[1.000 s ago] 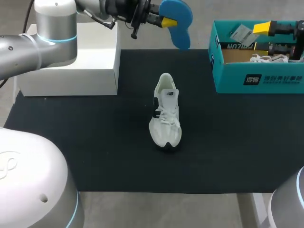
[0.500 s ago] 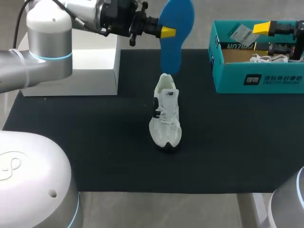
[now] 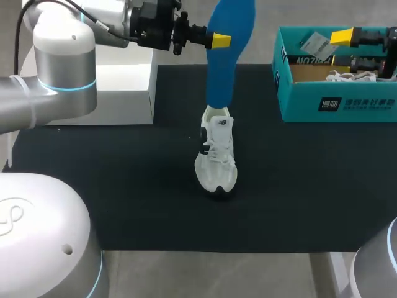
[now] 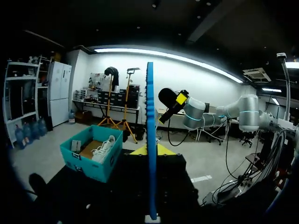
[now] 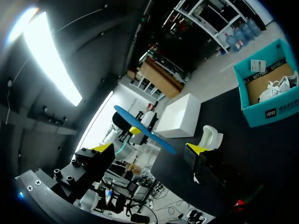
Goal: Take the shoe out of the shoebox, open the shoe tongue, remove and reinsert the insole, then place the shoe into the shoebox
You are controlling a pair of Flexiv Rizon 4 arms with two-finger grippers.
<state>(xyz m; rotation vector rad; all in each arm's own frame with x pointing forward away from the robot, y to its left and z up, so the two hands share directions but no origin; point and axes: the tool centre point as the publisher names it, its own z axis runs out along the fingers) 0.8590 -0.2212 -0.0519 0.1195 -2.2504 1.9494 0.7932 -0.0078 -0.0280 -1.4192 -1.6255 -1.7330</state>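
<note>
One insole (image 3: 224, 56) has swung upright over the shoe (image 3: 216, 155).

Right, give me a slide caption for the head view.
Left gripper holds blue insole upright, its tip at the white shoe.

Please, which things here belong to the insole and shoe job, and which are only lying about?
For the job: blue foam insole, held by the left hand; white lace-up sneaker; teal cardboard shoebox.
Lying about: white rectangular box; black table mat; paper tag in the shoebox.

Matt foam insole (image 3: 222, 68), cardbd shoebox (image 3: 338, 105)
</note>
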